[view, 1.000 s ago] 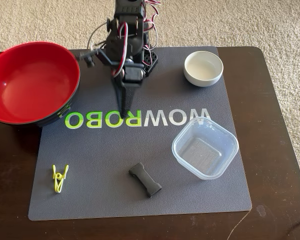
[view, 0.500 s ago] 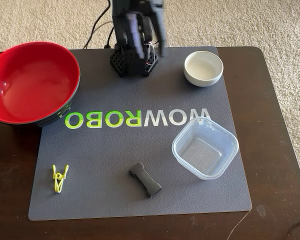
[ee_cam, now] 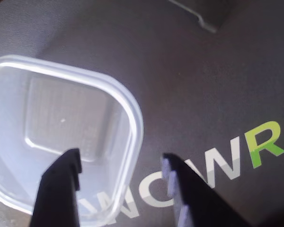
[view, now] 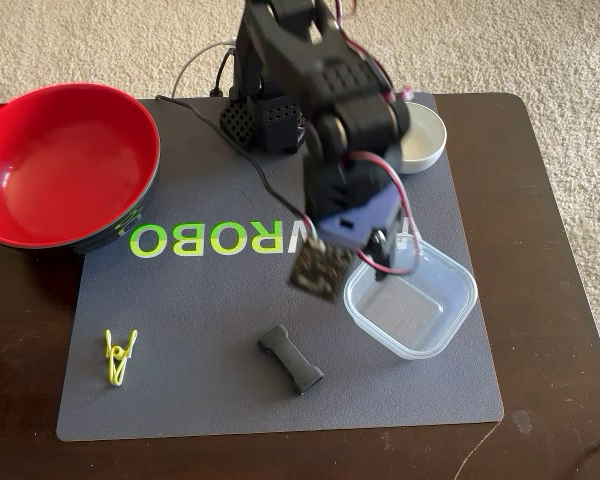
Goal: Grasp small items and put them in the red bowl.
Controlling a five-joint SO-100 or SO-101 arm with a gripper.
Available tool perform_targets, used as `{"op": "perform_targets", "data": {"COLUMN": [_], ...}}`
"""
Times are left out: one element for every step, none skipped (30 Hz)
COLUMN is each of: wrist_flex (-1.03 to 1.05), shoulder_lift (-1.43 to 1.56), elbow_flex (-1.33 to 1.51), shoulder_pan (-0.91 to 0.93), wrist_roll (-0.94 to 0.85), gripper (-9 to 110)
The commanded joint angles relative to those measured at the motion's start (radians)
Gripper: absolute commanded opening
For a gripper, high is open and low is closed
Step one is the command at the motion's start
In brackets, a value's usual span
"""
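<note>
One clear container (view: 412,303) sits at the right centre of the fixed view on the grey mat (view: 180,330), and the hand (ee_cam: 120,163) hangs over it, wide, one finger (ee_cam: 61,184) inside and the other outside the near wall, seemingly to pinch that rim. Nothing is held yet. Lower down lie the black buckle (view: 290,359) and the yellow-green clip (view: 119,357); the white bowl (view: 423,135) sits upper right. The red bowl (view: 65,165) waits empty at upper left of the surface (view: 550,200).

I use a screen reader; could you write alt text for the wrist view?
An open black pincer straddles the right rim of a clear square container on a dark mat, one finger inside and one outside. White and green lettering runs across the mat.
</note>
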Motion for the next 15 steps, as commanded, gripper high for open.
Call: {"op": "perform_targets", "data": {"wrist_flex": [-0.015,-0.015,-0.017,-0.017,-0.017,-0.017,-0.017,-0.015,-0.006,-0.005,-0.003,-0.003,-0.003,-0.003,-0.003], "shoulder_lift": [-0.043,-0.069,-0.101,-0.132,-0.158,-0.179,-0.196,-0.207,-0.215,-0.219,-0.224,-0.222,-0.21,-0.192,-0.163], "elbow_flex": [-0.058,-0.074,-0.084,-0.098,-0.107,-0.115,-0.12,-0.12,-0.12,-0.114,-0.11,-0.11,-0.11,-0.115,-0.12], "shoulder_pan": [0.009,0.003,-0.005,-0.011,-0.012,-0.012,-0.011,-0.008,-0.006,-0.006,-0.008,-0.006,-0.003,0.0,0.005], "wrist_roll": [-0.006,-0.003,0.003,0.003,0.003,-0.002,-0.005,-0.011,-0.014,-0.017,-0.018,-0.029,-0.035,-0.049,-0.069], "gripper": [22,22,22,22,22,21,17,14,10,5,0,0,0,0,0]}}
